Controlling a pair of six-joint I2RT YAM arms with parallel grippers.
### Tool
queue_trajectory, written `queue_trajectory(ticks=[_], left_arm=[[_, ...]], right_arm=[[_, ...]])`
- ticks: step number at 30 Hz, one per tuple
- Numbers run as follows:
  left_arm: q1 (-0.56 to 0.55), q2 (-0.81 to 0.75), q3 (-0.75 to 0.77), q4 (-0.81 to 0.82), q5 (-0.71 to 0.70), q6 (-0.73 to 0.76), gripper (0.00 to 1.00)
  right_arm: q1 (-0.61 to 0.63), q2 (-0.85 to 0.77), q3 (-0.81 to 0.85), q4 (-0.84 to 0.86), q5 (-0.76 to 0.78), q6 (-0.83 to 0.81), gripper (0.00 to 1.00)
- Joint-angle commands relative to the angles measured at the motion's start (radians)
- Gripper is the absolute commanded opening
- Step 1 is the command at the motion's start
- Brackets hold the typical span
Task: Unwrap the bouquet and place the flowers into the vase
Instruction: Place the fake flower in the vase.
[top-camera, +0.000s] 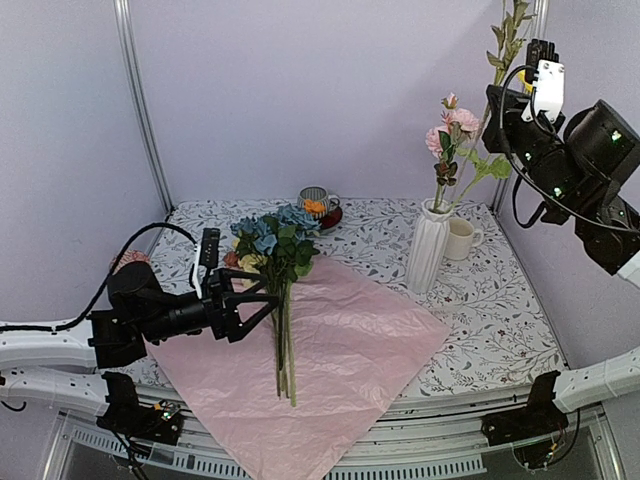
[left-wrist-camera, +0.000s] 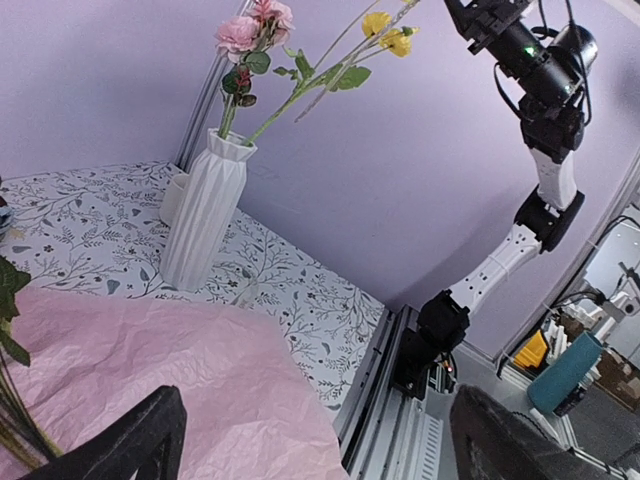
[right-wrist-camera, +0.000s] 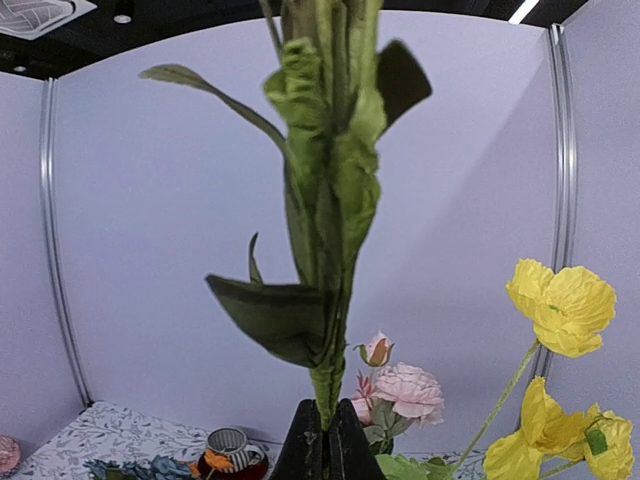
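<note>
Pink crinkled paper lies spread flat on the bench, with the unwrapped flowers resting across it. At their stems, the left gripper hovers with jaws wide apart, holding nothing. Raised high, the right gripper is clamped on a leafy green stem above the vase, which holds pink roses.

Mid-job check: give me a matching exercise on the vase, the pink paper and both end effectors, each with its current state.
1 vase
2 pink paper
3 left end effector
4 right end effector

A spread flat under loose flowers
B open, beside those flowers
C holding pink roses
D shut on a leafy stem

Pairs: 1-C, 2-A, 3-B, 4-D
</note>
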Motion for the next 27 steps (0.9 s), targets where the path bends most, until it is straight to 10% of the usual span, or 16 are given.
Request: queue_trajectory(ticks=[1, 27], left_arm=[[-0.009, 0.006, 0.027, -0.003, 0.004, -0.011, 0.94], [-0.010, -0.027, -0.004, -0.025, -0.048, 0.000, 0.93]], right_arm=[[-0.070, 0.038, 0.021, 0.017, -0.015, -0.062, 0.02], [-0.305, 0.103, -0.279, 0.187, -0.206, 0.277, 0.02]])
